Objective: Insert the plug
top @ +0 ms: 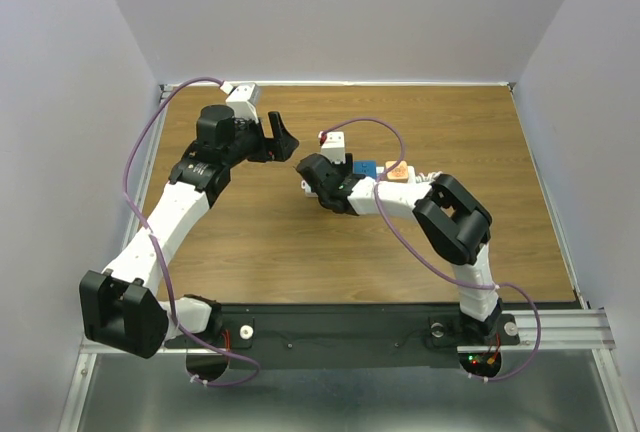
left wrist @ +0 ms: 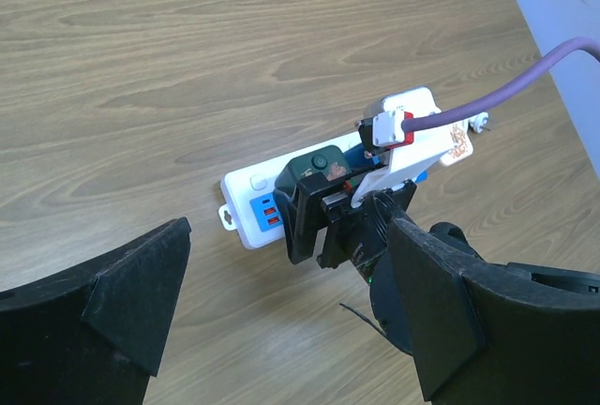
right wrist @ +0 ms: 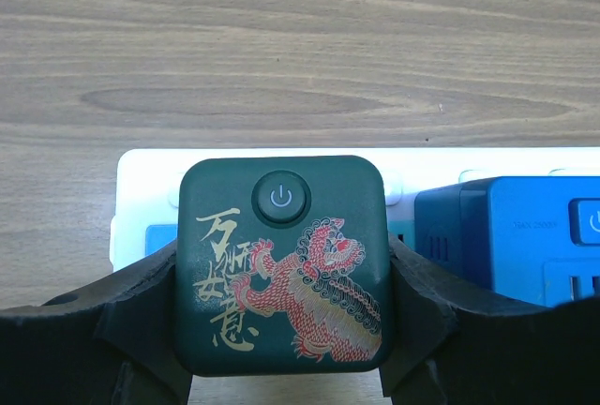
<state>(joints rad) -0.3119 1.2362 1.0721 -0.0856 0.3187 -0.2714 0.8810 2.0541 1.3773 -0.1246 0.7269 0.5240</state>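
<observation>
A dark green square plug [right wrist: 281, 264] with a power button and a red-gold lion print sits over the white power strip [right wrist: 150, 175], just left of a blue plug [right wrist: 506, 236]. My right gripper [right wrist: 281, 300] is shut on it, one finger [right wrist: 141, 307] on each side. How deep it sits in the socket is hidden. In the left wrist view the green plug [left wrist: 319, 166] stands on the strip [left wrist: 246, 201], near its USB end. My left gripper [left wrist: 291, 302] is open and empty, above the bare table left of the strip [top: 280, 137].
The blue plug [top: 367, 168] and an orange-topped plug [top: 398, 172] stand on the strip to the right of my right gripper [top: 318, 184]. Purple cables loop from both wrists. The enclosure's white walls stand round the wooden table [top: 300, 252].
</observation>
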